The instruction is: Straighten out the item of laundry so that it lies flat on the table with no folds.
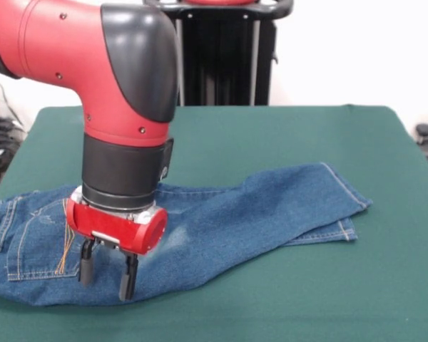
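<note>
Blue denim jeans [221, 228] lie lengthwise left-right on green counter [285, 135], waistband left, legs overlapping rightward | end effector [108, 274] open above seat

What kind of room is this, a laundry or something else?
Most likely a robotics lab, not a laundry: a red and black robot arm works over a green felt-topped table that holds only one small pair of jeans, against bare white walls.

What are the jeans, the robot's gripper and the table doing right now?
Small blue denim jeans: lying on the table, one leg folded over the other, not flat.
Red and black gripper: open, fingertips down at the jeans.
Dark green felt table: holding the jeans.
</note>
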{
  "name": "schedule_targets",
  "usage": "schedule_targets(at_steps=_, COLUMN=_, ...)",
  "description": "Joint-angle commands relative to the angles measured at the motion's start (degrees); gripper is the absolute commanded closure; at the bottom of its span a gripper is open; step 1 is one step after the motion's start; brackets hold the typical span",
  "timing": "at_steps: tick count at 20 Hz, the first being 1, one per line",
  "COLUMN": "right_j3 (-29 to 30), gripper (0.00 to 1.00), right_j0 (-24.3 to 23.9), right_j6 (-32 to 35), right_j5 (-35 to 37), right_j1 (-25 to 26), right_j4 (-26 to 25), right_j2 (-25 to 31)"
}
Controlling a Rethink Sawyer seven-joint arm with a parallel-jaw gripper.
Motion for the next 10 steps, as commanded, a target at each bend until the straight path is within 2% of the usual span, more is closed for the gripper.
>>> schedule_targets(at_steps=1, right_j3=-0.63, gripper=0.0, right_j0=2.93, right_j6=12.29, right_j5=-2.5, right_j1=2.9, right_j4=3.46, right_j2=0.33)
schedule_targets(at_steps=10, right_j3=-0.32, gripper=0.0, right_j0=3.6, right_j6=12.32, right_j5=-4.82, right_j1=4.48, right_j4=4.97, right_j2=-0.37)
